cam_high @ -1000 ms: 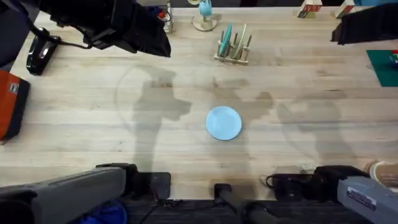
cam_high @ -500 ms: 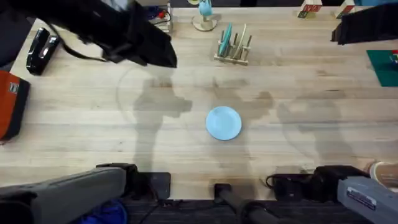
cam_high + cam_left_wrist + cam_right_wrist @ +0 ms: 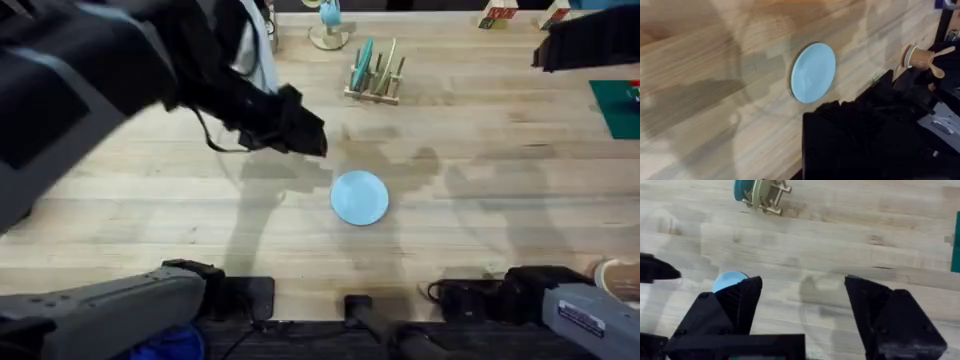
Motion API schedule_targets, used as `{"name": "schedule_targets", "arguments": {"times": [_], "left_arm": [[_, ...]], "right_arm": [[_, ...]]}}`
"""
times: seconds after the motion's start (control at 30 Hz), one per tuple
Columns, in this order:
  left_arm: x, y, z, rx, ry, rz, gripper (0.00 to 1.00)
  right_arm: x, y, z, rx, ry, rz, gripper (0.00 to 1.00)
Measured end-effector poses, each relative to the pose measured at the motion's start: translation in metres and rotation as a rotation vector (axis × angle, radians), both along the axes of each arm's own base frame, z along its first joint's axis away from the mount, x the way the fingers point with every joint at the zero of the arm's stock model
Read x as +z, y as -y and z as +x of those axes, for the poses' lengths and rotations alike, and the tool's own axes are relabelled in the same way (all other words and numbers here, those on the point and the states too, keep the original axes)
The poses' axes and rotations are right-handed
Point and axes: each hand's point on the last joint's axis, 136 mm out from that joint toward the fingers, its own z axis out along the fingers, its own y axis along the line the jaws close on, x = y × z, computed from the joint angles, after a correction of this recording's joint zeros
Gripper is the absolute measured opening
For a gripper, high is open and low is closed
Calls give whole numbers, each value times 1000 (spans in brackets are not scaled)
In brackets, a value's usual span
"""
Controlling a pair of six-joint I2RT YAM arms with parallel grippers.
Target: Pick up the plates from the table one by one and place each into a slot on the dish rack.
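So far the table (image 3: 500,190) is bearing the dish rack (image 3: 376,76) at its far edge, with one teal plate (image 3: 364,60) already standing in a slot. One light blue plate (image 3: 359,196) is lying flat mid-table, waiting. Near it, the left gripper (image 3: 300,130) is hovering, its state unclear; the right gripper (image 3: 802,305) is gaping, empty.

Table (image 3: 520,170): light wooden butcher-block top. Light blue plate (image 3: 359,196): lies flat near the middle, alone. Dish rack (image 3: 376,75): small, pale wood, at the far side; a teal plate (image 3: 364,58) stands upright between its pegs. Left arm: large, dark, reaching in from the left; its gripper (image 3: 305,135) hangs just left of and beyond the flat plate, apart from it.
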Motion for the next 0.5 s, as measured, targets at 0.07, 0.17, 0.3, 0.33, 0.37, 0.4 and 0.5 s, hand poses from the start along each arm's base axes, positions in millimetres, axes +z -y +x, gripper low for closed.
{"name": "schedule_targets", "arguments": {"times": [0.07,0.17,0.3,0.33,0.37,0.4,0.5], "left_arm": [[-12,7,-4,0,-14,-3,43],[-26,14,-11,-4,-34,-4,43],[-39,23,-18,-13,-47,-8,43],[-42,24,-19,-15,-47,-10,43],[-44,25,-20,-16,-47,-11,43],[-46,26,-21,-14,-48,-12,44],[-51,26,-19,-7,-40,-16,43]], "right_arm": [[0,0,0,0,0,0,995],[0,0,0,0,0,0,995],[0,0,0,0,0,0,995],[0,0,0,0,0,0,995],[0,0,0,0,-1,0,995],[0,0,0,0,-2,0,995],[-3,0,3,0,-16,0,995]]}}
